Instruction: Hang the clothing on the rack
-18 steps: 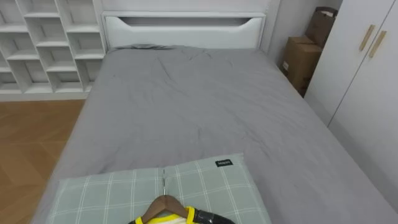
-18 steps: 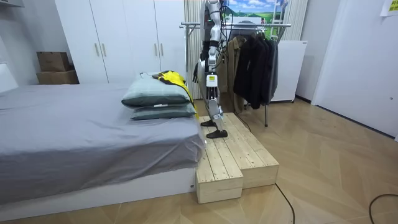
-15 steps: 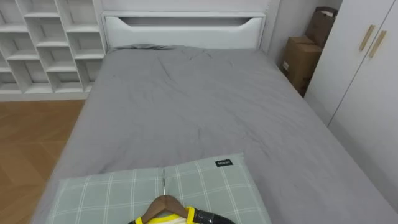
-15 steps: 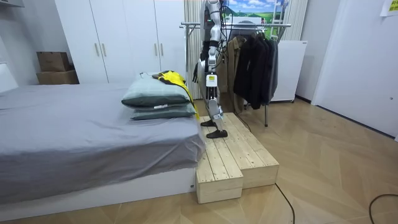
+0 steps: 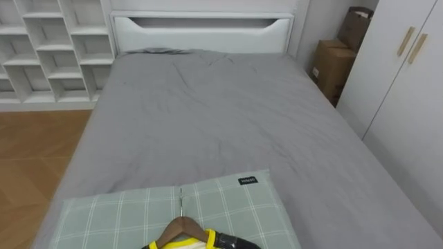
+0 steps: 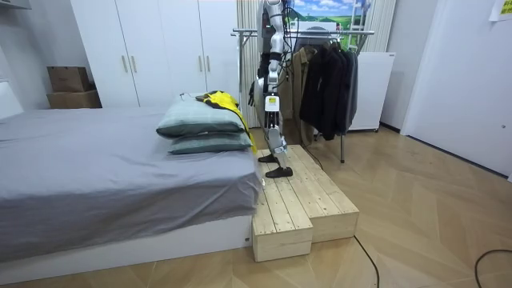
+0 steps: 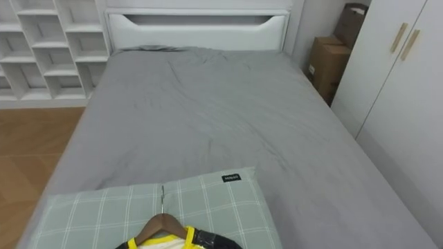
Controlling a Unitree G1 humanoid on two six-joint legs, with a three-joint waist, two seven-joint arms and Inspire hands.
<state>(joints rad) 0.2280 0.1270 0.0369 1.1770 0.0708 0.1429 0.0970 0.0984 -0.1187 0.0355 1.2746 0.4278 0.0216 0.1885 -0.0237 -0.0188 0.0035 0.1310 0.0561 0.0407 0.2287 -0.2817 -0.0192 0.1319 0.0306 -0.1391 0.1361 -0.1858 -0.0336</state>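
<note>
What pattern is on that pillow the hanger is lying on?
Pale green with white checked lines; the pillow shows best in the left eye view.

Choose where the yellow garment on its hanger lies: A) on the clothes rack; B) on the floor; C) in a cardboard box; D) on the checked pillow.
D: the yellow garment and its wooden hanger rest on the green checked pillow at the near end of the bed.

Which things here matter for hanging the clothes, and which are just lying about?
For the job:
- yellow garment, lying on the pillow
- hanger in it
- rack, already holding dark clothes

Just there:
- pillow
- bed
- shelves
- boxes
- wardrobe
- platform
</note>
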